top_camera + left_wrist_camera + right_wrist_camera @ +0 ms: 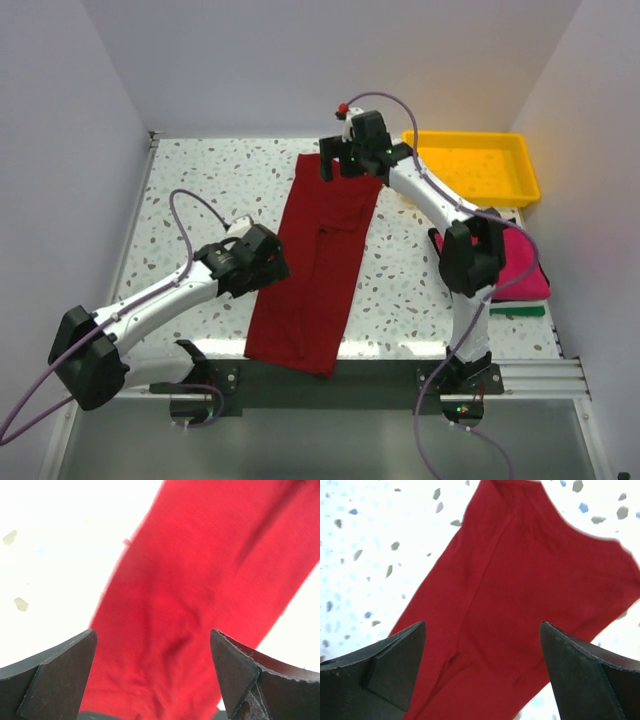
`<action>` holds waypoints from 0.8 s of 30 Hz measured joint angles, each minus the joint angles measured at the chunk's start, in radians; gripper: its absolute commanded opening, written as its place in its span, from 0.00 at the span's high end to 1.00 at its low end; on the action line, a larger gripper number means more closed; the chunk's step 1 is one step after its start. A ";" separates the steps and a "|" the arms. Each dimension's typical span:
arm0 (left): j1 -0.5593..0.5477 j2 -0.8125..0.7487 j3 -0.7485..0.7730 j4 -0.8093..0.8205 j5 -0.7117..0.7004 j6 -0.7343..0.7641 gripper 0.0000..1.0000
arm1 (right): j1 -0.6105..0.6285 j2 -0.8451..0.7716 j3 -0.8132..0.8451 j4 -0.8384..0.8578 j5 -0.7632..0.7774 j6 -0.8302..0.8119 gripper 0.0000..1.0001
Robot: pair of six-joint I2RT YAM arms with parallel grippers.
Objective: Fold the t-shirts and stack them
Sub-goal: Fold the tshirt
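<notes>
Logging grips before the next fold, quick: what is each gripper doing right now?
Left gripper: open, holding nothing, over the maroon t-shirt.
Right gripper: open, holding nothing, over the same shirt.

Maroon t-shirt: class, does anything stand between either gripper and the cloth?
Nothing visible. The left gripper and right gripper hang open directly over the maroon t-shirt, only bare cloth showing between their jaws.

Maroon shirt (318, 265): lying as a long strip
Right gripper (350, 166): hovering over its far end
Left gripper (268, 262): hovering at its left edge
</notes>
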 measured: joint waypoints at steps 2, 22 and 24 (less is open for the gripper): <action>0.058 -0.027 -0.035 0.011 -0.006 0.034 0.00 | 0.039 -0.138 -0.182 0.031 0.042 0.050 0.01; 0.234 0.029 -0.215 0.203 0.116 0.227 0.00 | 0.153 -0.035 -0.426 0.002 0.126 0.256 0.01; 0.235 0.027 -0.215 0.211 0.127 0.238 0.00 | 0.137 -0.003 -0.383 -0.003 0.122 0.251 0.01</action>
